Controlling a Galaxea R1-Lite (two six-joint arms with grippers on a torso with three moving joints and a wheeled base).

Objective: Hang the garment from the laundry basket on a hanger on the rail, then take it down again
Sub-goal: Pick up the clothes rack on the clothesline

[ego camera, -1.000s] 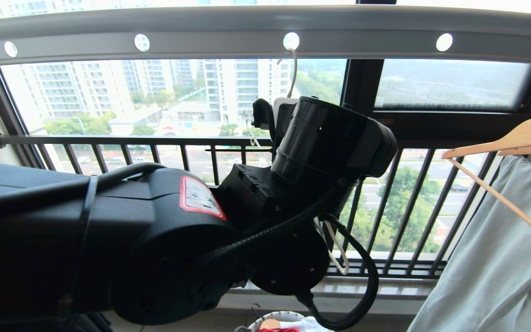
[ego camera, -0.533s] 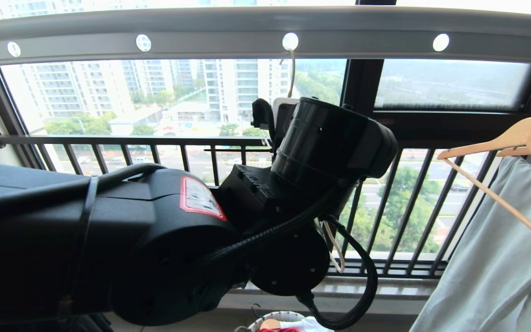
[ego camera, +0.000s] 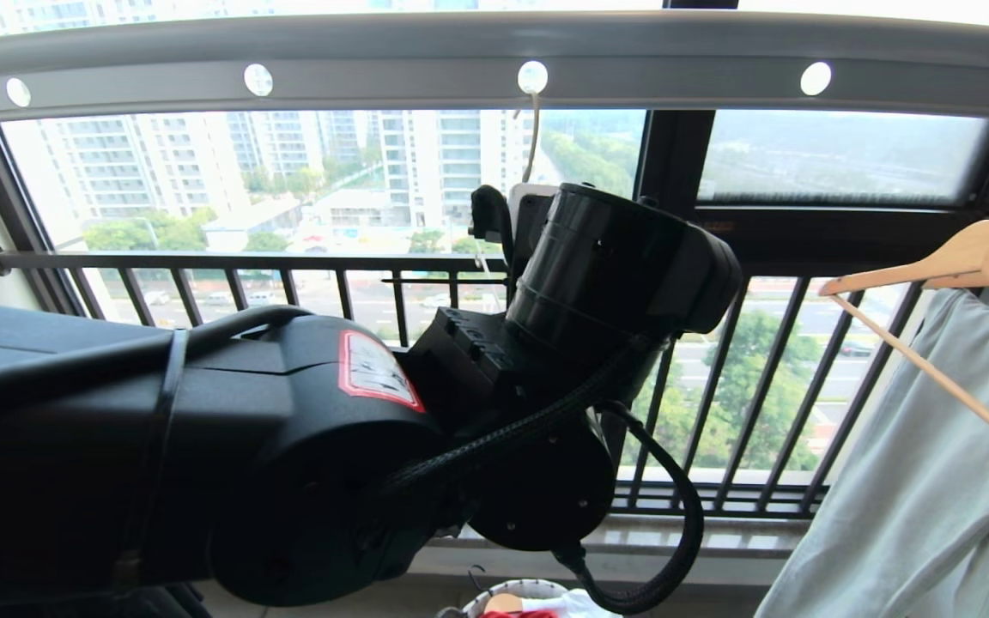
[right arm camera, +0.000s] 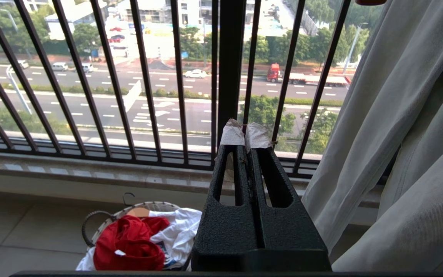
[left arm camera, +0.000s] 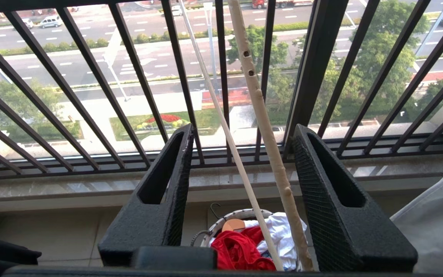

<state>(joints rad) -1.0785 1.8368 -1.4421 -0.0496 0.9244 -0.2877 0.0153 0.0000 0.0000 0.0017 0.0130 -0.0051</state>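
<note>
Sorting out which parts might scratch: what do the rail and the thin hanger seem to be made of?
Rail: probably metal, smooth matt grey, pierced by clean round holes. Hanger: likely wire under a cream coating, which looks lumpy and pitted with small dark spots.

1. The rail (ego camera: 494, 51) runs across the top of the frame.
2. The hanger (ego camera: 532, 142) hangs from a hole in the rail, upper centre.
3. The hanger's wires pass between the fingers of the left claw (left arm camera: 240, 169), apart from both.
4. The laundry basket (right arm camera: 102, 227) stands on the floor at bottom centre, before the window railing (right arm camera: 90, 77), with the garment (right arm camera: 129, 242) in it.
</note>
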